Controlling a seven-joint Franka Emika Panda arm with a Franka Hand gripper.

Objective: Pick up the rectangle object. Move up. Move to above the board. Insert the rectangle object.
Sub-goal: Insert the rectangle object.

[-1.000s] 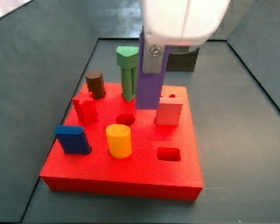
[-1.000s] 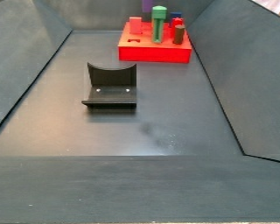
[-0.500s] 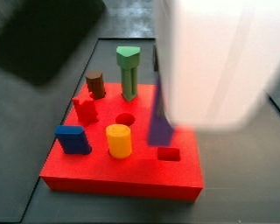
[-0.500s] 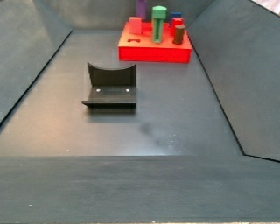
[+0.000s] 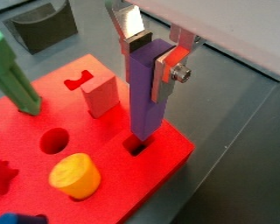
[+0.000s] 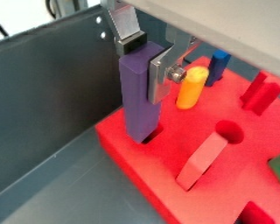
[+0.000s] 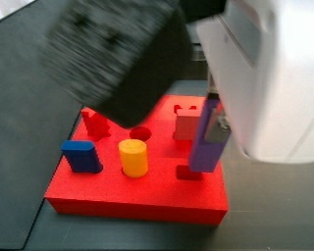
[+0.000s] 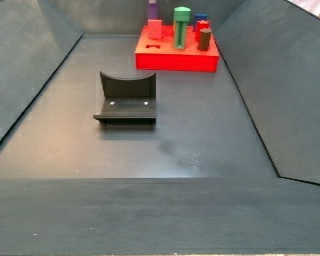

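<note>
Gripper (image 5: 152, 51) above a corner of the red board (image 5: 101, 153), silver fingers (image 5: 132, 27) clamped on the top of the upright purple bar (image 5: 147, 92). Bar's lower end just above a square hole at the board's edge. Pink block (image 5: 101, 94), yellow cylinder (image 5: 74, 175) and green post (image 5: 14, 72) standing nearby. Dark fixture (image 8: 125, 98) apart on the grey surface (image 8: 163, 150).

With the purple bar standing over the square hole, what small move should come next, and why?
Probably a small shift left in the close side view, then a slow, straight push down. In a wrist view the claw grips the purple bar upright, and its lower end hovers over the square hole, a little off to one side, near the red board's corner, so lining it up and lowering should seat it.
</note>
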